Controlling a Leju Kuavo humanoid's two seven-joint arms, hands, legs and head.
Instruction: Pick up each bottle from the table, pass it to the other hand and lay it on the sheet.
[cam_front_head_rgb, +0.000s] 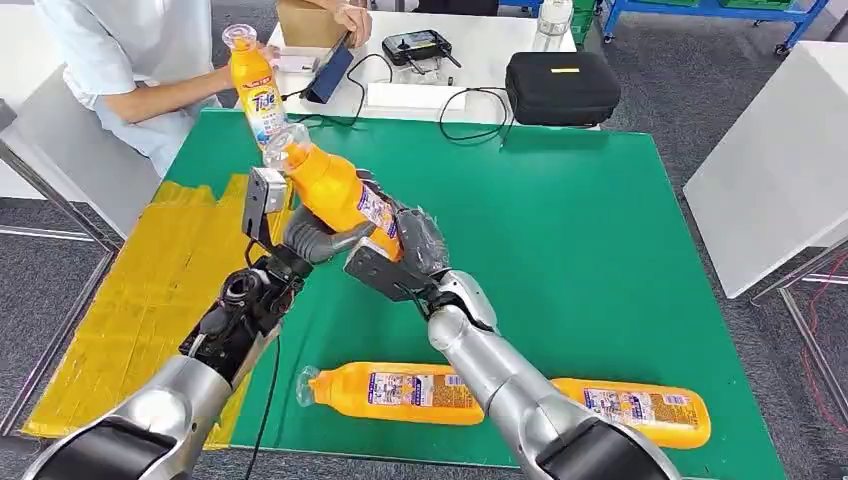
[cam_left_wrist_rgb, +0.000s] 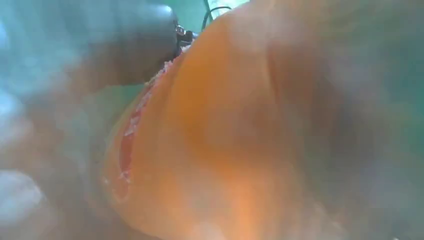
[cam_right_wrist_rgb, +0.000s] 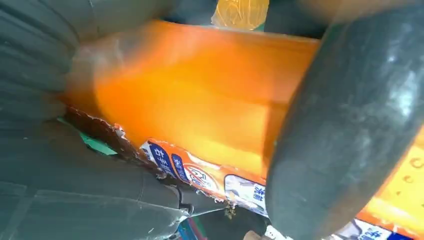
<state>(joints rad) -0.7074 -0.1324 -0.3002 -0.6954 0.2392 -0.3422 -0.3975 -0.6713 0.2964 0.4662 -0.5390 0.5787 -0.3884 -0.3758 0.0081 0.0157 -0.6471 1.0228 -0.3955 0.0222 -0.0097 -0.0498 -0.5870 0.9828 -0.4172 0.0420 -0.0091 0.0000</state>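
I see the right hand (cam_front_head_rgb: 405, 250) wrapped around the lower body of an orange bottle (cam_front_head_rgb: 335, 190), held tilted in the air over the green table (cam_front_head_rgb: 600, 250), cap end up and away from me. The left hand (cam_front_head_rgb: 300, 240) is against the same bottle, thumb under it; I cannot tell whether its fingers have closed. Two more bottles (cam_front_head_rgb: 400, 392) lie flat near the table's front edge. A person (cam_front_head_rgb: 130, 50) is behind another bottle that stands upright at the far edge. The yellow sheet (cam_front_head_rgb: 150, 300) lies to the left.
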